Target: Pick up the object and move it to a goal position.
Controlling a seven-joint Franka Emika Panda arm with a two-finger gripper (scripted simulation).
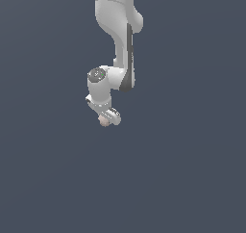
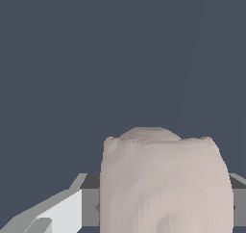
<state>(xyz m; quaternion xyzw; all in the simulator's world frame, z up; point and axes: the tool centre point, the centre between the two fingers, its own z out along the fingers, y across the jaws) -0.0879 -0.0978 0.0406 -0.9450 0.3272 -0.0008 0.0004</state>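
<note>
The object (image 1: 104,121) is a small pale pinkish-beige rounded lump. In the exterior view it sits at the tip of my white gripper (image 1: 106,120), under the arm's wrist. In the wrist view the object (image 2: 166,184) fills the lower middle of the picture, right between the grey fingers (image 2: 89,198), which press against its sides. The gripper is shut on the object. The fingertips themselves are hidden behind the lump.
The white arm (image 1: 120,39) comes down from the top of the exterior view. Around it is only a plain dark blue-grey surface (image 1: 192,169). No goal marker shows in either view.
</note>
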